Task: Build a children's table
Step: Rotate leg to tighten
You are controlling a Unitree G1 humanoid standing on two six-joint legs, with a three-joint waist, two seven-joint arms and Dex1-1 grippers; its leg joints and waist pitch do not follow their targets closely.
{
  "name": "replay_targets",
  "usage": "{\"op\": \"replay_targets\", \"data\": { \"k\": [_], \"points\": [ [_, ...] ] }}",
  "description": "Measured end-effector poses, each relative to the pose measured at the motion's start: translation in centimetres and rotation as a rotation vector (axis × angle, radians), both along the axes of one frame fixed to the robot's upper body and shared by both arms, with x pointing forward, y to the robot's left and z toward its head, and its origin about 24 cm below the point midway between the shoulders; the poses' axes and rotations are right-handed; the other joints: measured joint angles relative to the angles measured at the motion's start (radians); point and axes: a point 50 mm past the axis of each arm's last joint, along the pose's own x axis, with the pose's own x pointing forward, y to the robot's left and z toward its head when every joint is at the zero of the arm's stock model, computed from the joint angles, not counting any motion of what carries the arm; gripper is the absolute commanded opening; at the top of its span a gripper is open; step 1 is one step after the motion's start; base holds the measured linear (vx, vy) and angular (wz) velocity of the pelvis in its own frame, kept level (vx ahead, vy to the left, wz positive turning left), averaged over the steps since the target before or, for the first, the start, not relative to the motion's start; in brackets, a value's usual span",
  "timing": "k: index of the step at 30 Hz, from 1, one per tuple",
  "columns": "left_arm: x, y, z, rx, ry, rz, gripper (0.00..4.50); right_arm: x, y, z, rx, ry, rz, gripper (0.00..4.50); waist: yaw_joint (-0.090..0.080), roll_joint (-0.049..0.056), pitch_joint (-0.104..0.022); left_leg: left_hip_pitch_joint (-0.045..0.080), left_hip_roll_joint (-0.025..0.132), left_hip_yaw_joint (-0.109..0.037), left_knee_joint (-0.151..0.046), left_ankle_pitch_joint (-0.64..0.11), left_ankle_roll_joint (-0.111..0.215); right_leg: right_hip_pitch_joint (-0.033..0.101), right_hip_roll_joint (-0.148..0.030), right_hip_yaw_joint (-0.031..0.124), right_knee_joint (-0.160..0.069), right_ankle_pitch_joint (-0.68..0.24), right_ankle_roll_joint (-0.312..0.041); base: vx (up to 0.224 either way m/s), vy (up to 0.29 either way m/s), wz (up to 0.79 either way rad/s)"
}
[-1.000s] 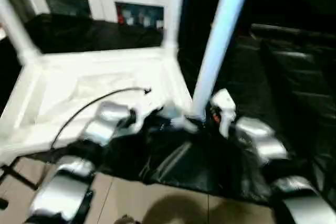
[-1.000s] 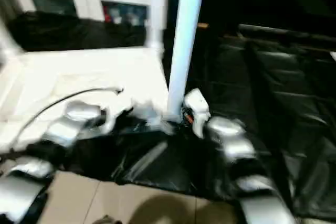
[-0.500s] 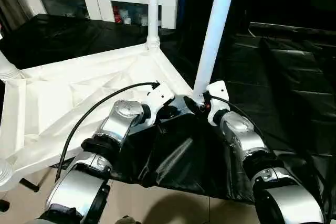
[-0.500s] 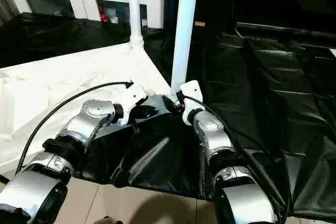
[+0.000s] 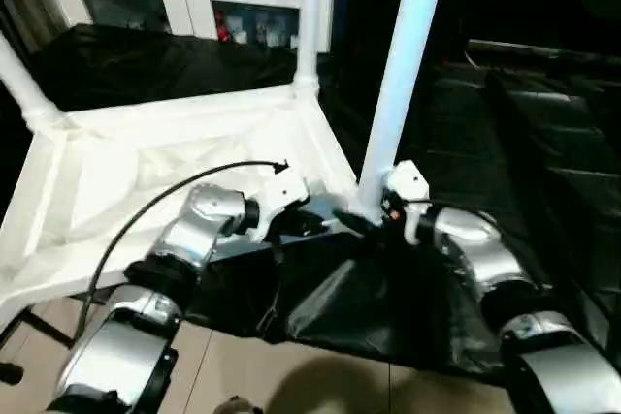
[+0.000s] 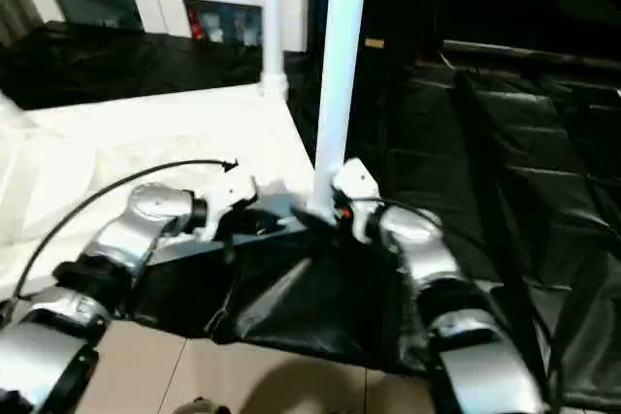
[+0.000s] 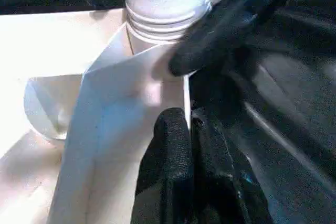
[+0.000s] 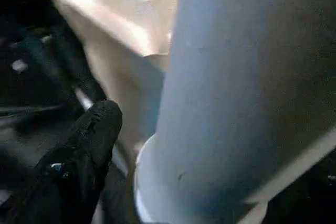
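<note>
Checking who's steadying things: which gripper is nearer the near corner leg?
Right. The right gripper sits at the base of the leg; the left gripper is beside it along the tabletop rim.

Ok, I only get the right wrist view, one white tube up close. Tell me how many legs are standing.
Observer: Four legs stand up from the upturned tabletop: the near leg at your camera, one at the far corner, two off to the left.
Operator: Now give me the left pincer.
Observer: The left pincer is shut, at the tabletop rim beside the near leg's socket.
Operator: Say what it all lies on.
Observer: On black sheeting.
</note>
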Motion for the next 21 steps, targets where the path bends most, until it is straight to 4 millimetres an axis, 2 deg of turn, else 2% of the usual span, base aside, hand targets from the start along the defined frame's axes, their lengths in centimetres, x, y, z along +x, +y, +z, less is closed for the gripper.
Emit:
{"op": "replay_targets", "data": {
  "k": [4, 8, 11, 12, 16, 21],
  "points": [
    [-0.7, 0.9, -0.2, -0.004, 0.044, -0.061, 0.0, -0.8, -0.5, 0.0, -0.045, 0.054, 0.155, 3.82, 0.007, 0.001, 0.001, 0.0, 0.001, 0.0, 0.0, 0.0, 0.0, 0.0, 0.001, -0.001, 0.0, 0.0, 0.0, 0.0, 0.0, 0.0],
    [-0.8, 1.0, -0.2, -0.005, 0.06, -0.084, 0.0, -1.0, -0.6, 0.1, -0.037, 0.093, 0.201, 3.38, 0.011, 0.001, 0.001, 0.0, 0.001, 0.0, 0.002, 0.0, 0.0, 0.001, 0.0, 0.0, 0.0, 0.0, 0.0, 0.0, 0.0, 0.0],
    [-1.0, 1.0, -0.2, -0.004, 0.077, -0.106, 0.0, -1.2, -0.6, 0.1, -0.016, 0.116, 0.225, 3.24, 0.013, -0.001, 0.001, 0.0, 0.001, 0.0, 0.002, 0.0, 0.0, 0.001, 0.0, 0.0, 0.0, 0.0, 0.0, 0.0, 0.0, 0.0],
    [-1.1, 1.0, -0.2, -0.003, 0.082, -0.114, 0.0, -1.4, -0.6, 0.1, -0.012, 0.122, 0.236, 2.98, 0.015, -0.002, 0.001, 0.0, 0.001, 0.0, 0.002, 0.0, 0.0, 0.001, 0.0, 0.0, 0.0, 0.0, 0.0, 0.0, 0.0, 0.0],
    [-1.4, 1.0, -0.2, -0.001, 0.093, -0.134, 0.0, -1.8, -0.6, -0.1, 0.004, 0.131, 0.259, 2.76, 0.019, -0.003, 0.001, 0.0, 0.002, 0.0, 0.002, 0.0, 0.0, 0.001, 0.0, 0.0, 0.0, 0.0, 0.0, 0.0, 0.0, 0.0],
    [-1.6, 1.0, -0.3, -0.003, 0.091, -0.132, 0.0, -2.3, -0.6, -0.4, 0.021, 0.134, 0.248, 2.72, 0.022, -0.005, 0.0, 0.0, 0.002, 0.0, 0.002, 0.0, 0.0, 0.001, 0.0, 0.0, 0.0, 0.0, 0.0, 0.0, 0.0, 0.0]
  ]
}}
